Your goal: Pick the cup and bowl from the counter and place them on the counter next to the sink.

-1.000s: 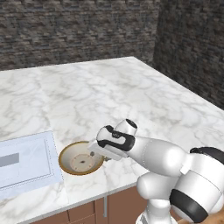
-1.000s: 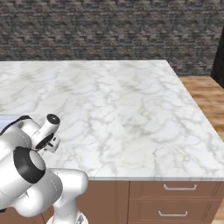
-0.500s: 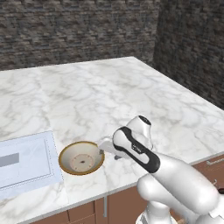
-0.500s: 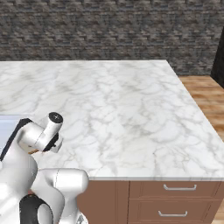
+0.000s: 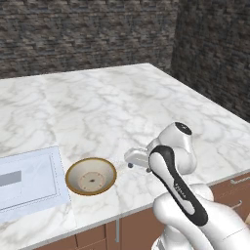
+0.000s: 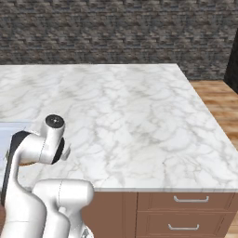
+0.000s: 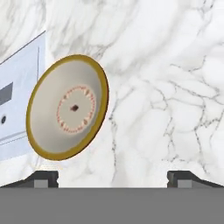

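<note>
One relation governed what you had to do next: the bowl [image 5: 91,176] lay to the left of the jaws, apart from them, not between them. In the left base view the bowl sat upright on the tabletop [image 5: 117,102] close to its near edge, just beside the right edge of the pale sink [image 5: 29,183], with its golden-brown rim whole and its speckled inside bare. The gripper [image 5: 138,159] hung a little to the right of the bowl and slightly farther back from the near edge, near the bowl but with marble showing between them. In the hand view the two finger tips [image 7: 43,178] stood far apart at the bottom of the picture, so the jaws were spread wide and held nothing; the bowl [image 7: 68,107] lay up and to the left of the gap, over the left tip more than over the middle, and bare marble lay ahead of the gap itself. Being round, the bowl offered you no long axis to line up with; only its rim mattered. Judging from where it rested, the bowl already looked placed next to the sink, so your next move probably called for drawing clear of it without clipping the rim. You could not have found the cup in these pictures.
</note>
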